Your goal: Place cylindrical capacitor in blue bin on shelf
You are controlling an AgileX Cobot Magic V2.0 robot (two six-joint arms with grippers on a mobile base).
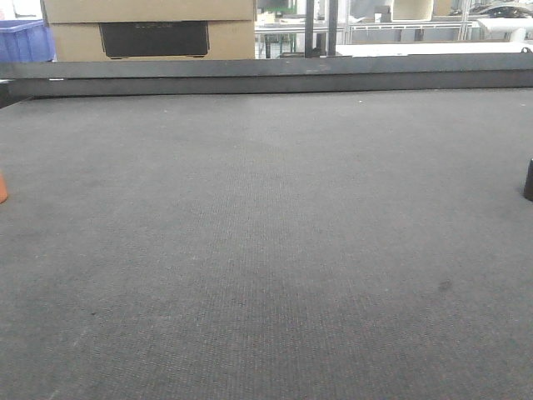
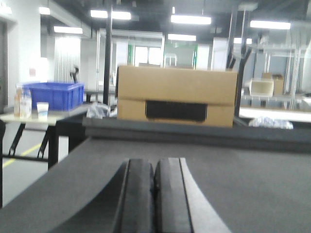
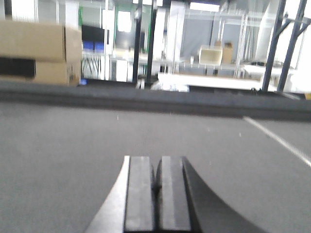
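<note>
Since the cylindrical capacitor [image 1: 528, 180] stands upright at the far right edge of the tabletop [image 1: 266, 250], the right tool [image 3: 158, 194] is likely the nearer one; it and the left tool [image 2: 154, 194] are both closed on nothing, jaws together.

The left pincer [image 2: 154, 167] and right pincer [image 3: 158, 162] each show 2 flat black pads [image 2: 138, 204] with curved outer flanks.
</note>
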